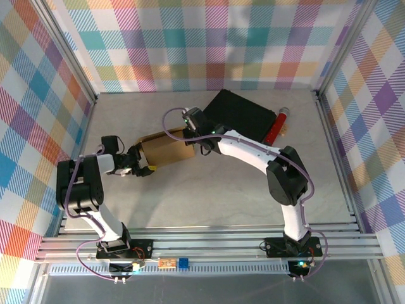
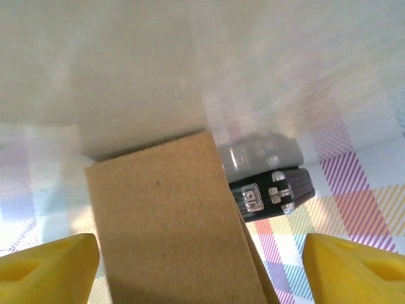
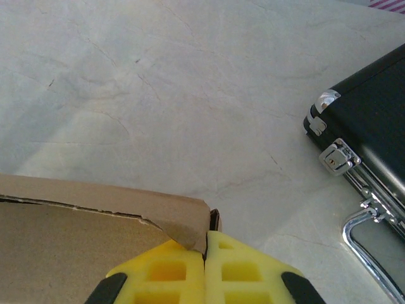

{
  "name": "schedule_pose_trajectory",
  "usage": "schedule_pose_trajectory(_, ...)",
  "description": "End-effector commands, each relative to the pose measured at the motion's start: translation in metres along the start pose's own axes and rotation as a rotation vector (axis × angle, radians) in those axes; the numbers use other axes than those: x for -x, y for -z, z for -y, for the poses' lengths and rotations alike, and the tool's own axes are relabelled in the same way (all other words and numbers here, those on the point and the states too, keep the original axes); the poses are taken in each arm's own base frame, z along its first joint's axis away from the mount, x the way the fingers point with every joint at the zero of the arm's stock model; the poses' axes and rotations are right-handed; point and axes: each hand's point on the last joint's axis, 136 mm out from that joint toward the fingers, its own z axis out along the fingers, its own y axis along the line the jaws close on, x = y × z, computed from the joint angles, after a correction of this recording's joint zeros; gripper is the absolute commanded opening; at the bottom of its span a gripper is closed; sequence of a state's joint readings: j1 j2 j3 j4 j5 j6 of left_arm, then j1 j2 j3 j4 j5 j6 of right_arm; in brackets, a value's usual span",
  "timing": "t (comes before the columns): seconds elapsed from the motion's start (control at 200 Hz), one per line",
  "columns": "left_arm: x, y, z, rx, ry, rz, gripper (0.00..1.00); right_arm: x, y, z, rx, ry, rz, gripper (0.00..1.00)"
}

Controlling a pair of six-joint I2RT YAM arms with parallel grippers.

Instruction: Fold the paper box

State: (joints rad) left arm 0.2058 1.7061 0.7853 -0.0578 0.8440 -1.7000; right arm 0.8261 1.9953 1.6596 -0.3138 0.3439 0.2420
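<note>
- From above, the worktop (image 1: 209, 196) carried one paper box (image 1: 168, 147), one black case (image 1: 243, 114) and one red tube (image 1: 278, 125), with two arms reaching in.
- The paper box lay between the two claws. The left claw (image 1: 139, 166) was at its near-left end and the right claw (image 1: 188, 126) at its far-right corner. The case sat just beyond the right claw, and the tube beyond the case.
- The box showed as plain brown cardboard, folded into a blocky shape.
- In the left wrist view, the left claw (image 2: 199, 272) stood wide apart. One flat, unmarked brown panel of the box (image 2: 171, 221) rose between its two yellow fingers (image 2: 47, 266), closer to the left-hand one. One case (image 2: 272, 193) with metal fittings lay past the box.
- In the right wrist view, the right claw (image 3: 205, 253) was pressed together, pinching the bent corner of one brown flap. The box (image 3: 76, 221) spread left of the claw, with a ragged seam along it. One case (image 3: 367, 126) lay ahead to the right.
</note>
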Motion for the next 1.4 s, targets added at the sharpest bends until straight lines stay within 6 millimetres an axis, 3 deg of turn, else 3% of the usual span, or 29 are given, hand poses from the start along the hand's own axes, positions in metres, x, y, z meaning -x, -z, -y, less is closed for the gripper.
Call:
schedule_pose_trajectory(0.0,0.009,0.025,-0.009,0.05,-0.049,0.062,0.85,-0.073,-0.019,0.002,0.001,0.113,-0.261,0.0)
schedule_pose_trajectory(0.16,0.02,0.072,-0.008,0.102,-0.156,0.196,0.85,-0.071,-0.022,0.003,-0.002,0.132,-0.277,0.0)
schedule_pose_trajectory(0.245,0.022,0.1,-0.006,0.137,-0.261,0.291,0.79,-0.071,-0.023,0.005,-0.003,0.13,-0.287,0.0)
schedule_pose_trajectory(0.325,0.016,0.13,0.004,0.146,-0.414,0.398,0.65,-0.071,-0.025,0.004,0.009,0.138,-0.294,0.0)
schedule_pose_trajectory(0.4,0.003,0.16,0.024,0.153,-0.608,0.514,0.43,-0.069,-0.026,0.003,0.014,0.147,-0.297,0.0)
schedule_pose_trajectory(0.48,-0.024,0.174,0.05,0.149,-0.873,0.559,0.35,-0.068,-0.026,0.002,0.024,0.156,-0.298,0.0)
schedule_pose_trajectory(0.58,-0.07,0.171,0.074,0.134,-1.224,0.528,0.34,-0.067,-0.026,0.0,0.043,0.16,-0.302,0.0)
schedule_pose_trajectory(0.605,-0.086,0.162,0.074,0.156,-1.332,0.505,0.33,-0.066,-0.026,0.001,0.043,0.16,-0.304,0.0)
schedule_pose_trajectory(0.7,-0.117,0.141,0.065,0.251,-1.599,0.433,0.23,-0.065,-0.026,0.001,0.044,0.163,-0.304,0.0)
schedule_pose_trajectory(0.78,-0.114,0.137,0.055,0.339,-1.681,0.429,0.16,-0.065,-0.028,0.003,0.046,0.158,-0.311,0.0)
schedule_pose_trajectory(0.86,-0.1,0.139,0.045,0.412,-1.712,0.449,0.16,-0.065,-0.029,0.004,0.048,0.157,-0.314,0.0)
schedule_pose_trajectory(1.065,-0.088,0.13,0.026,0.464,-1.717,0.405,0.34,-0.066,-0.031,0.005,0.05,0.161,-0.319,0.0)
schedule_pose_trajectory(1.24,-0.074,0.136,0.026,0.528,-1.717,0.475,0.39,-0.067,-0.031,0.007,0.05,0.156,-0.324,0.0)
schedule_pose_trajectory(1.39,-0.073,0.122,0.032,0.514,-1.72,0.432,0.4,-0.067,-0.031,0.006,0.057,0.152,-0.326,0.0)
